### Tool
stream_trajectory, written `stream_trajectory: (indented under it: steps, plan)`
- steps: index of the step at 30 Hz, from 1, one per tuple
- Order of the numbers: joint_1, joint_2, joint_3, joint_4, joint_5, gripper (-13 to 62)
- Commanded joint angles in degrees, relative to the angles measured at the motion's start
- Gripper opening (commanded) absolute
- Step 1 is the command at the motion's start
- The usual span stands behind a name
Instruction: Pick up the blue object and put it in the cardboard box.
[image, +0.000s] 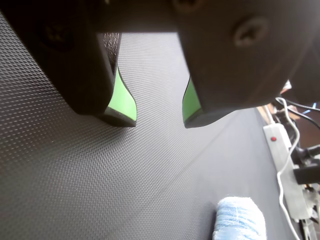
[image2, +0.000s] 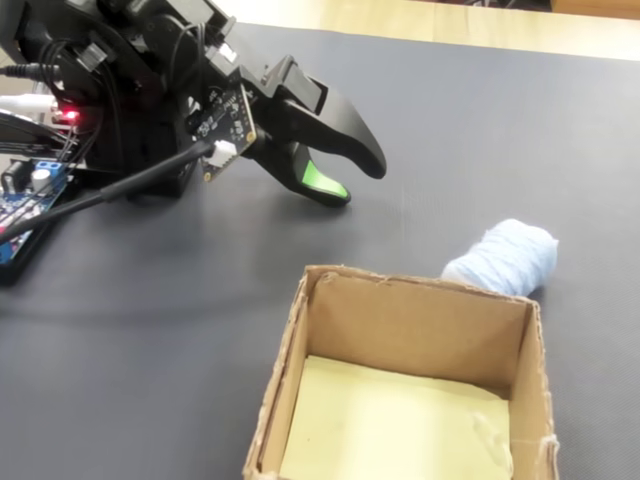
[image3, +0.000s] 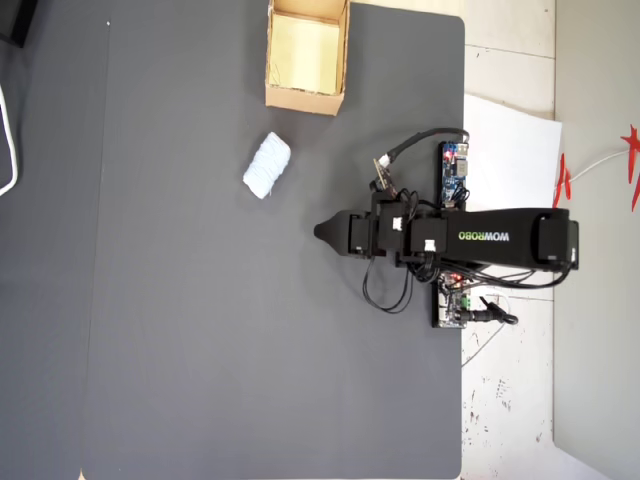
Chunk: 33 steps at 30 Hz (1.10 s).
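Pincer (image: 160, 117) released, green-lined jaws apart, empty, low over dark mat (image2: 150, 330). Blue object (image2: 502, 257) on mat, apart from pincer, lying near box (image2: 420, 330); in wrist view, at lower right below jaw tips.

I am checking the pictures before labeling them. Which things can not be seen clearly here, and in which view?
- Blue object: wrist view, lower part cut off by the bottom edge.
- Blue object: fixed view, its near side is hidden behind the cardboard box.
- Cardboard box: fixed view, front wall cut off by the bottom edge; absent from the wrist view.
- Gripper: overhead view, its jaws overlap, so the opening is unreadable there.
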<state>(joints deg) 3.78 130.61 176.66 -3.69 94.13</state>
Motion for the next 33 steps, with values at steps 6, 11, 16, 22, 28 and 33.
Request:
stream_trajectory:
  steps: [6, 11, 16, 22, 28, 33]
  plan:
    - [-0.53, 4.75, 2.02, 5.63, 0.0, 20.6]
    - [-0.53, 4.75, 2.02, 5.63, 0.35, 28.7]
    - [-0.44, 4.75, 2.02, 5.63, 0.26, 33.9]
    - [-0.53, 4.75, 2.02, 5.89, 0.26, 34.6]
    - [-0.62, 4.83, 2.02, 5.1, 0.53, 34.6]
    - [-0.44, 4.83, 2.02, 2.72, -0.44, 34.8]
